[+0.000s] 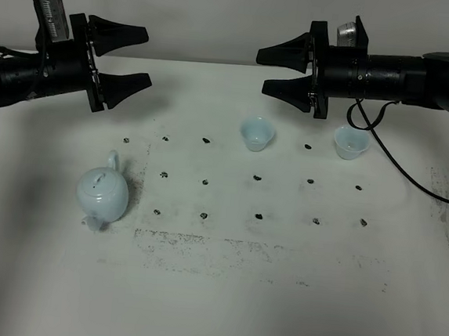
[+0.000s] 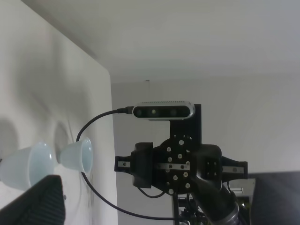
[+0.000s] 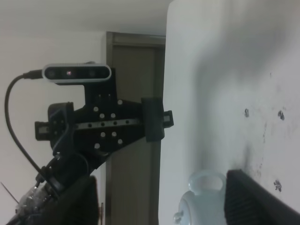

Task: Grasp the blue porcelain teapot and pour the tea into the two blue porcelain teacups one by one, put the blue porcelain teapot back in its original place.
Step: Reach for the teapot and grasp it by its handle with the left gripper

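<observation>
The blue porcelain teapot (image 1: pixel 102 195) stands upright on the white table at the left front, lid on, spout toward the front. It also shows in the right wrist view (image 3: pixel 201 202). The two blue porcelain teacups stand upright farther back: one in the middle (image 1: pixel 257 133), one to the right (image 1: pixel 351 143). Both show in the left wrist view (image 2: pixel 26 164) (image 2: pixel 77 154). My left gripper (image 1: pixel 146 55) is open and empty, held in the air behind and above the teapot. My right gripper (image 1: pixel 262 71) is open and empty, in the air behind and above the cups.
The white table (image 1: pixel 276 298) carries a grid of small dark marks (image 1: pixel 258 216) and a smudged dark band near the front (image 1: pixel 264 258). A black cable (image 1: pixel 398 163) hangs from the right arm beside the right cup. The two arms point at each other.
</observation>
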Robot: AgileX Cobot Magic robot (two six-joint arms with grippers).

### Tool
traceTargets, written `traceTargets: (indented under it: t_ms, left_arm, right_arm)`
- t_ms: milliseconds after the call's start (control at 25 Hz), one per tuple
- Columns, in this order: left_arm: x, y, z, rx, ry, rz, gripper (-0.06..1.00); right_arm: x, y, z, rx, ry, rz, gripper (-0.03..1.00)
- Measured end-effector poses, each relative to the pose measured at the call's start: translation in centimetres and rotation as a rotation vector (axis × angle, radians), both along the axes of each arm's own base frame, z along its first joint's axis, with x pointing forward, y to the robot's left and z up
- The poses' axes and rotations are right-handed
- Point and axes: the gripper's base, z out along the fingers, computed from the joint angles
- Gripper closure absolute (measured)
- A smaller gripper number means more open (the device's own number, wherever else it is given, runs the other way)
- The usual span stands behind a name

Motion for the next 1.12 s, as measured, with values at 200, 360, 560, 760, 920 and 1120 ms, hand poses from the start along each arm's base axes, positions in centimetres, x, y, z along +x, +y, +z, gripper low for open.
traceTargets:
  t_ms: [200, 360, 560, 760, 920, 1120]
  left_arm:
    - [0.0, 0.0, 0.0, 0.000, 0.001, 0.000, 0.18]
    - [-0.1, 0.0, 0.8, 0.005, -0.016, -0.003, 0.18]
    - [-0.2, 0.0, 2.1, 0.016, -0.045, -0.010, 0.18]
    - [-0.6, -0.2, 1.9, 0.068, -0.044, -0.054, 0.18]
    - [-0.8, -0.3, 1.6, 0.101, -0.034, -0.085, 0.18]
    - [-1.2, -0.3, 1.1, 0.149, -0.017, -0.129, 0.18]
  right_arm:
    - [-0.1, 0.0, -0.3, -0.032, -0.004, 0.018, 0.38]
    - [-0.2, 0.0, -0.3, -0.038, -0.004, 0.021, 0.38]
    - [-0.2, 0.0, -0.3, -0.042, -0.017, 0.025, 0.38]
    - [-0.2, -0.1, -0.4, -0.052, -0.030, 0.030, 0.38]
    - [-0.3, -0.5, -0.3, -0.089, -0.079, 0.047, 0.38]
    - [-0.8, -2.7, 2.1, -0.220, -0.167, 0.074, 0.38]
